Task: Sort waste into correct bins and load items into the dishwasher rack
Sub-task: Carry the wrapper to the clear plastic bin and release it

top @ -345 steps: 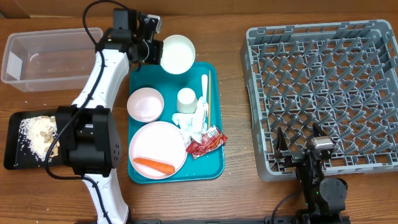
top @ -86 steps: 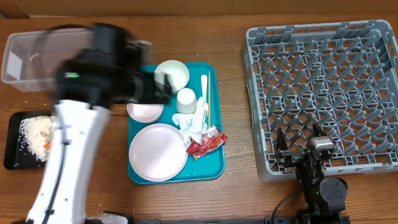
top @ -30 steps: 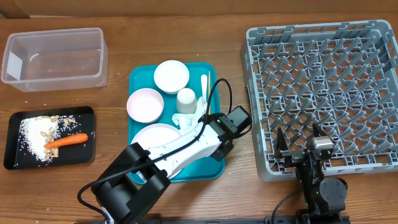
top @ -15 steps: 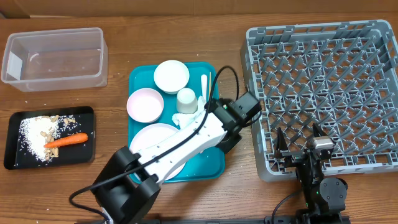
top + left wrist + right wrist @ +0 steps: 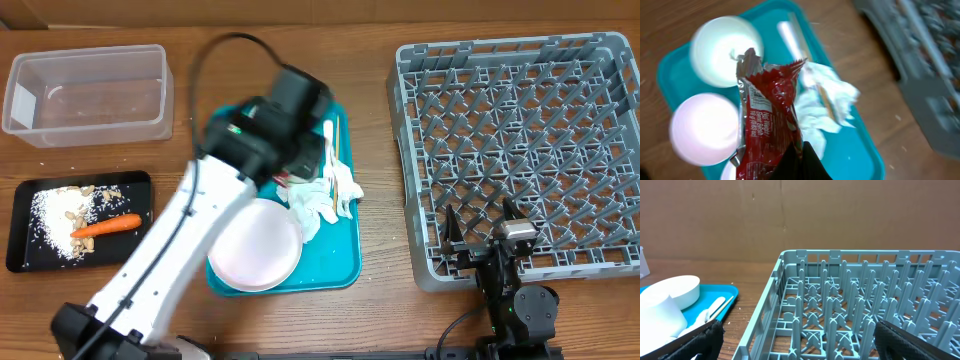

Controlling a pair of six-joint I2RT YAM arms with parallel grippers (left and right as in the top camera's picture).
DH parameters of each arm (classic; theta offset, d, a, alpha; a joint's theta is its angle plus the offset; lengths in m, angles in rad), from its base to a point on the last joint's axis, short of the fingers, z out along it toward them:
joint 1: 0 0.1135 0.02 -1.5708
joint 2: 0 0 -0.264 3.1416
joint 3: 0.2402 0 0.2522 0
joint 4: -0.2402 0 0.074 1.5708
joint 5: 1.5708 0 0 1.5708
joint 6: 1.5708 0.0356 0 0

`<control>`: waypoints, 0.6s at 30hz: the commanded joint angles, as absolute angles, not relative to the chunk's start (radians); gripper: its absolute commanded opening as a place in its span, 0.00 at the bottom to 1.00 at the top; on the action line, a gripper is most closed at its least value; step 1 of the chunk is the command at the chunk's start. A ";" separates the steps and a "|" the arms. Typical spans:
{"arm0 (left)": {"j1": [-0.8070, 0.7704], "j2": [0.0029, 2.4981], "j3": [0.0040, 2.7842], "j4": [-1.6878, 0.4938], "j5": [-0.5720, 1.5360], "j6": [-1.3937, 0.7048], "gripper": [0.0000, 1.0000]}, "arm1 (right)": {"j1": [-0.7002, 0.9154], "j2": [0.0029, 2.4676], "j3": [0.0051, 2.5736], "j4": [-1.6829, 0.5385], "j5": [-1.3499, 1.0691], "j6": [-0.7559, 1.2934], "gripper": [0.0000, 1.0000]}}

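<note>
Our left pincer clamps the red wrapper by one end, clear above the teal tray, likely so we can bin it.

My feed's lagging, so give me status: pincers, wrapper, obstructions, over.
Left pincer shut on red wrapper, held above teal tray. Right pincer open by rack. Napkins, bowls below; nothing else touching wrapper.

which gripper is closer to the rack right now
Right. The right gripper sits at the front edge of the rack. The left gripper is off to the rack's left, above the tray, holding the wrapper.
</note>
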State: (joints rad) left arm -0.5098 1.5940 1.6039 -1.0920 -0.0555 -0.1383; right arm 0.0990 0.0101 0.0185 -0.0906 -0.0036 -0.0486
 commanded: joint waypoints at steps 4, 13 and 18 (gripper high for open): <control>-0.085 1.589 1.618 -0.912 -0.047 -0.304 0.04 | 0.098 0.003 0.008 -0.084 -0.010 -0.049 1.00; 0.288 1.783 1.618 -0.510 0.107 -0.557 0.04 | 0.098 0.003 0.008 -0.084 -0.009 -0.049 1.00; 0.383 1.983 1.618 -0.371 0.195 -0.566 0.24 | 0.098 0.003 0.008 -0.084 -0.009 -0.049 1.00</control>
